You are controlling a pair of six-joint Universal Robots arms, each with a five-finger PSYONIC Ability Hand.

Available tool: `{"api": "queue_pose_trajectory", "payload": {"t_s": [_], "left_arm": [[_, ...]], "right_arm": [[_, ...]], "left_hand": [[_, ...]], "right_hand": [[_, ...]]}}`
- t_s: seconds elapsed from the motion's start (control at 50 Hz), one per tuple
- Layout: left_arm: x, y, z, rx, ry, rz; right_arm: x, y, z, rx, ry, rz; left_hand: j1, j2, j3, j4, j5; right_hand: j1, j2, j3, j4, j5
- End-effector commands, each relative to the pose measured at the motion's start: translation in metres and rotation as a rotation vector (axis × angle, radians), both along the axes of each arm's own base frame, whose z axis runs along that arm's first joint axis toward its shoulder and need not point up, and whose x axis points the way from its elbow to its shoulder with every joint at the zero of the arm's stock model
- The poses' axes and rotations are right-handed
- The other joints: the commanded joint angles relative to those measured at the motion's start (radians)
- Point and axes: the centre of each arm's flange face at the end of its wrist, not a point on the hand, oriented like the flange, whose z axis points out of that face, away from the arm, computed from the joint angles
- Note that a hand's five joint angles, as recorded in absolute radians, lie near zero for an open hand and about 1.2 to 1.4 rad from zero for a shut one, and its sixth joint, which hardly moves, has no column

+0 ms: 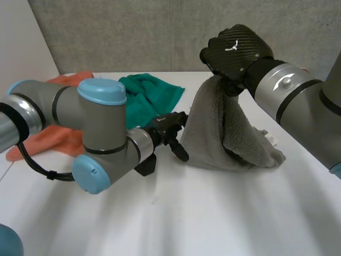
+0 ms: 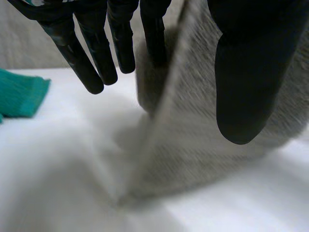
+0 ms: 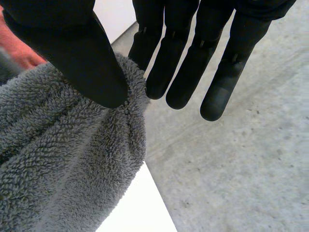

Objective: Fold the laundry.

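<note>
A grey towel (image 1: 224, 128) hangs in a bunched cone from my right hand (image 1: 234, 48), its lower part resting on the white table (image 1: 213, 213). In the right wrist view the thumb (image 3: 72, 48) pinches the gathered top of the grey towel (image 3: 63, 159) against a finger. My left hand (image 1: 170, 130) is low at the towel's lower left edge. In the left wrist view its fingers (image 2: 101, 53) are straight and spread. An edge of the grey towel (image 2: 193, 130) stands between them and the thumb, ungripped.
A green towel (image 1: 149, 98) lies crumpled at the back middle of the table, just behind my left hand, and shows beside that hand's fingers (image 2: 19, 96). An orange cloth (image 1: 58, 138) lies at the far left behind my left arm. A grey wall backs the table.
</note>
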Motion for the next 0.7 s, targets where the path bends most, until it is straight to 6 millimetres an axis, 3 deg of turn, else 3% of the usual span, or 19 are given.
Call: {"api": "queue_pose_trajectory", "payload": {"t_s": [0.02,0.08,0.12,0.14,0.16,0.2,0.26,0.28,0.34,0.36,0.42,0.44,0.5,0.52,0.58,0.6,0.64,0.7], "left_arm": [[0.000,0.002,-0.010,0.038,-0.009,-0.014],[-0.009,0.005,-0.019,0.045,-0.007,-0.046],[-0.016,0.009,-0.025,0.050,-0.004,-0.067],[-0.022,0.011,-0.028,0.052,-0.003,-0.083],[-0.025,0.012,-0.028,0.051,-0.003,-0.088],[-0.024,0.009,-0.024,0.051,-0.018,-0.069],[-0.005,-0.007,-0.003,0.026,-0.040,0.028],[0.015,-0.023,0.021,-0.031,-0.049,0.107],[0.044,-0.041,0.062,-0.160,-0.062,0.189],[0.061,-0.050,0.084,-0.249,-0.083,0.215],[0.080,-0.057,0.109,-0.359,-0.126,0.229],[0.086,-0.056,0.120,-0.412,-0.159,0.212],[0.089,-0.051,0.127,-0.449,-0.198,0.189],[0.090,-0.048,0.126,-0.457,-0.227,0.175],[0.090,-0.044,0.124,-0.461,-0.262,0.158],[0.090,-0.042,0.122,-0.459,-0.288,0.151],[0.091,-0.039,0.120,-0.455,-0.312,0.149],[0.091,-0.033,0.117,-0.442,-0.354,0.147]], "right_arm": [[-0.002,-0.001,0.004,0.001,-0.006,-0.023],[-0.002,0.004,0.006,0.015,-0.019,-0.017],[-0.002,0.005,0.009,0.011,-0.030,-0.015],[-0.003,0.006,0.012,0.010,-0.043,-0.014],[-0.004,0.006,0.013,0.007,-0.045,-0.017],[-0.005,0.002,0.012,0.009,-0.045,-0.023],[-0.014,-0.012,0.005,0.028,-0.022,-0.057],[-0.019,-0.017,0.000,0.047,-0.003,-0.069],[-0.024,-0.018,-0.014,0.100,0.047,-0.069],[-0.026,-0.014,-0.023,0.145,0.085,-0.052],[-0.027,-0.001,-0.041,0.226,0.152,-0.009],[-0.026,0.011,-0.055,0.284,0.201,0.039],[-0.023,0.035,-0.077,0.367,0.277,0.128],[-0.019,0.052,-0.092,0.413,0.329,0.194],[-0.009,0.069,-0.110,0.427,0.379,0.268],[-0.003,0.070,-0.119,0.425,0.383,0.273],[0.002,0.066,-0.121,0.420,0.359,0.245],[0.005,0.043,-0.110,0.422,0.230,0.118]], "left_hand": [[0.074,0.074,0.071,0.066,0.066],[0.120,0.120,0.117,0.112,0.112],[0.348,0.348,0.346,0.341,0.340],[0.704,0.704,0.701,0.696,0.696],[0.902,0.903,0.900,0.895,0.894],[0.957,0.957,0.954,0.949,0.949],[0.957,0.957,0.954,0.949,0.949],[0.957,0.957,0.954,0.949,0.949],[0.957,0.957,0.954,0.949,0.949],[0.957,0.957,0.954,0.949,0.949],[0.957,0.957,0.954,0.949,0.949],[0.957,0.957,0.954,0.949,0.949],[0.957,0.957,0.954,0.949,0.949],[0.957,0.957,0.954,0.949,0.949],[0.957,0.957,0.954,0.949,0.949],[0.957,0.957,0.954,0.949,0.949],[0.957,0.957,0.954,0.949,0.949],[0.957,0.957,0.954,0.949,0.949]], "right_hand": [[0.305,0.220,0.211,0.204,0.242],[0.305,0.220,0.211,0.204,0.242],[0.305,0.220,0.211,0.204,0.242],[0.305,0.220,0.211,0.204,0.242],[0.305,0.220,0.211,0.204,0.242],[0.305,0.220,0.211,0.204,0.242],[0.305,0.220,0.211,0.204,0.242],[0.305,0.220,0.211,0.204,0.242],[0.305,0.220,0.211,0.204,0.242],[0.305,0.220,0.211,0.204,0.242],[0.305,0.220,0.211,0.204,0.242],[0.305,0.220,0.211,0.204,0.242],[0.305,0.220,0.211,0.204,0.242],[0.305,0.220,0.211,0.204,0.242],[0.305,0.220,0.211,0.204,0.242],[-0.172,-0.257,-0.266,-0.273,-0.235],[-0.694,-0.779,-0.789,-0.795,-0.757],[-0.826,-0.911,-0.920,-0.927,-0.889]]}}
